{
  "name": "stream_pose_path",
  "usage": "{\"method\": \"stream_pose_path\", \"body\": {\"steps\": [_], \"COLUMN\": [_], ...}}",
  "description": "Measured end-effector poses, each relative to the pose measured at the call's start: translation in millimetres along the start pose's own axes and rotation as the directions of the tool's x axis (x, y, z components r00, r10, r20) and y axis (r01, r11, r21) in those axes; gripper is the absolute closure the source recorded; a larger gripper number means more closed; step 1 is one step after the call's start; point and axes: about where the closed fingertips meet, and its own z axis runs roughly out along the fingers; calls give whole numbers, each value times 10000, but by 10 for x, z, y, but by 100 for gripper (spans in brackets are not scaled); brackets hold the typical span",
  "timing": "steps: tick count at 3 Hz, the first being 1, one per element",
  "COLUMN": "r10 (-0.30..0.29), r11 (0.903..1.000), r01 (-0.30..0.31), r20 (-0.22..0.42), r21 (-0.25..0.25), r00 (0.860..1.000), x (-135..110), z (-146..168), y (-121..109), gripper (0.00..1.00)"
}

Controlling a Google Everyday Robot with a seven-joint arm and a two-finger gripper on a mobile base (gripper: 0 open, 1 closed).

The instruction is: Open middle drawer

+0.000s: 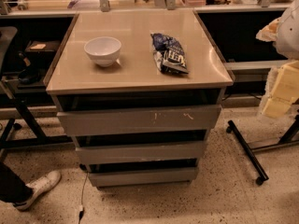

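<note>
Speckled flooring (219,190) runs under a grey drawer cabinet whose pale counter (135,73) fills the middle of the view, with dark desks and clutter behind its back edge; on the counter, toward the left edge and about midway between back and front, stands a white bowl (103,50), upright and with nothing in it; right of centre, well apart from the bowl, lies a dark blue crumpled snack bag (169,53), its long side running from back to front, closed as far as can be seen; the bag carries bold white lettering on its nearer half, but the word cannot be read; below the front edge sit three grey fronts one under another, each with a dark band above it; the top front (140,120) is the tallest and bears pale scratch marks right of centre; the middle drawer (140,152) lies directly beneath it, plain, with no handle, its inside not visible; the bottom front (142,176) is shorter and slightly narrower; the gripper (280,90), pale yellow under a white arm, hangs beyond the counter's right edge near the front right corner, clear of the cabinet, with nothing in its hold; it is open; off the front left corner a white shoe (39,185) rests on the floor.
</note>
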Motion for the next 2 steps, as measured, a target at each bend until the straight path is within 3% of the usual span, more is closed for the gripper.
{"method": "stream_pose_path", "body": {"steps": [2], "r10": [40], "r11": [10000], "r01": [-39], "r20": [200], "r21": [-69], "r00": [9998], "x": [27], "z": [83], "y": [71], "gripper": [0]}}
